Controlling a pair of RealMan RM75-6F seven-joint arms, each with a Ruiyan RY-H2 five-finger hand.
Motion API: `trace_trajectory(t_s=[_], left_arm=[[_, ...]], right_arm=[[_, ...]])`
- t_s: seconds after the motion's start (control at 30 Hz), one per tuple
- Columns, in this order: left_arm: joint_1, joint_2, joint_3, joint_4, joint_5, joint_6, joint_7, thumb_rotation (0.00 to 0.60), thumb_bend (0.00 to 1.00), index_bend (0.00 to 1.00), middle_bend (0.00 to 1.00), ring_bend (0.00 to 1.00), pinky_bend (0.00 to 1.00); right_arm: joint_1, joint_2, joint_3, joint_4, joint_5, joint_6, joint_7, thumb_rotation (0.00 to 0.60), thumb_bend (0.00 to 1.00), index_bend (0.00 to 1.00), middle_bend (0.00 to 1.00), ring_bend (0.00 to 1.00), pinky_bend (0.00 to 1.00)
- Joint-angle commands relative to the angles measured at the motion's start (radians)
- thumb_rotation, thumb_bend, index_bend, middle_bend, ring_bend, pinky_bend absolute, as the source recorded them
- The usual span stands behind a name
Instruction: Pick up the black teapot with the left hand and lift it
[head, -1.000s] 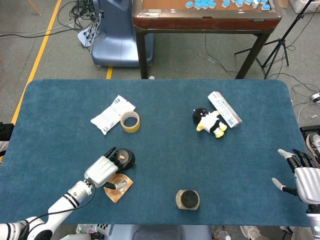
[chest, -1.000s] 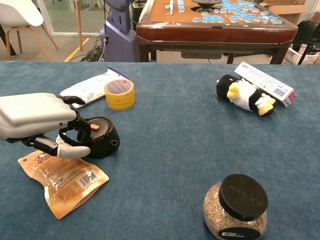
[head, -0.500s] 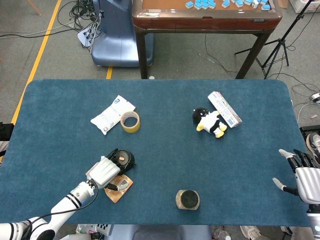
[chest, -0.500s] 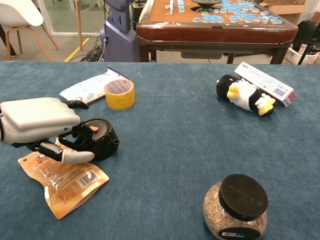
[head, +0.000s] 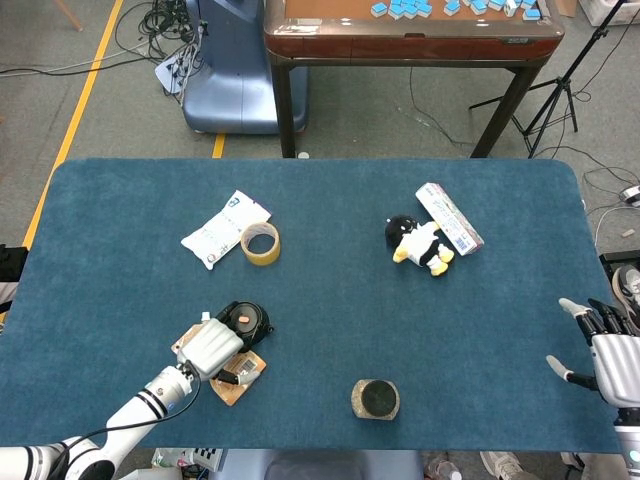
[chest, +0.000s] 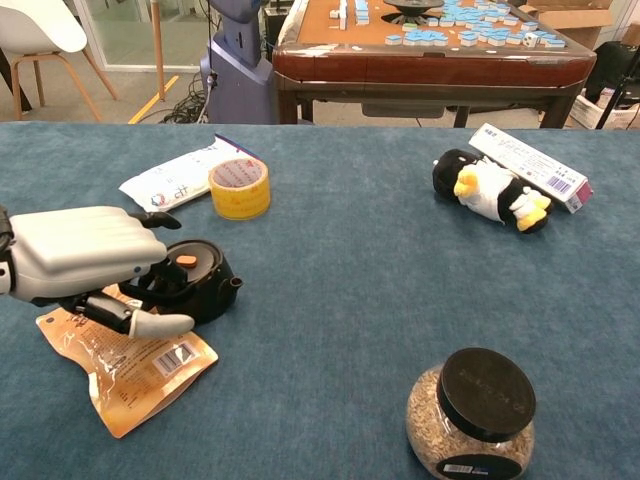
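Chest view shows my left hand (chest: 85, 262) at the near-left side of the black teapot (chest: 190, 286), fingers reaching toward its body and the thumb standing clear of it toward the front. Whether it has a grip firm enough to carry the weight I can't judge from here. The teapot sits on the blue table (chest: 350, 300) near the left edge, its spout pointing right, an orange knob on the lid, and its near side just beside a brown snack packet (chest: 125, 360). From the head view the same hand (head: 212, 345) covers the near-left part of the teapot (head: 245, 320).

To lift well, I should close evenly on both sides before rising, then go straight up and keep the pot level so the lid does not slide off. I would also watch that the packet does not come up with my thumb.

My palm hides the handle, so I cannot say whether my fingers pass through it. My right hand (head: 608, 345) rests open at the far right table edge, partly cut off by the frame.
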Motion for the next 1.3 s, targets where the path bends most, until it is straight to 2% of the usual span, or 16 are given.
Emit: trace_trajectory(t_s=[0.03, 0.4, 0.67, 0.93, 1.2, 1.3], left_arm=[[0.0, -0.005, 0.002, 0.001, -0.005, -0.002, 0.0, 0.0, 0.18, 0.48, 0.52, 0.42, 0.0], [-0.002, -0.023, 0.004, 0.012, -0.01, -0.003, -0.01, 0.0, 0.18, 0.56, 0.62, 0.51, 0.0], [-0.007, -0.03, -0.001, 0.019, -0.021, -0.011, -0.024, 0.0, 0.18, 0.61, 0.74, 0.62, 0.0], [-0.018, -0.044, -0.011, 0.037, -0.033, -0.025, -0.05, 0.0, 0.18, 0.71, 0.85, 0.71, 0.0], [-0.04, -0.06, -0.05, 0.065, -0.058, -0.031, -0.075, 0.0, 0.16, 0.84, 0.99, 0.84, 0.0], [-0.047, -0.066, -0.067, 0.081, -0.06, -0.03, -0.098, 0.0, 0.15, 0.89, 1.0, 0.88, 0.0]], right_arm=[[0.0, -0.001, 0.0, 0.0, 0.001, -0.001, 0.0, 0.6, 0.19, 0.19, 0.27, 0.13, 0.14], [-0.003, -0.001, 0.0, -0.003, 0.005, -0.001, -0.003, 0.6, 0.19, 0.19, 0.27, 0.13, 0.14], [-0.007, -0.001, 0.001, -0.004, 0.01, 0.002, -0.003, 0.6, 0.19, 0.19, 0.27, 0.13, 0.14], [-0.007, 0.0, 0.004, -0.007, 0.014, 0.002, -0.004, 0.6, 0.19, 0.19, 0.27, 0.13, 0.14], [-0.007, -0.003, 0.009, -0.005, 0.018, 0.003, -0.003, 0.6, 0.19, 0.19, 0.27, 0.13, 0.14], [-0.007, -0.003, 0.01, -0.003, 0.018, 0.005, 0.0, 0.6, 0.19, 0.19, 0.27, 0.13, 0.14]])
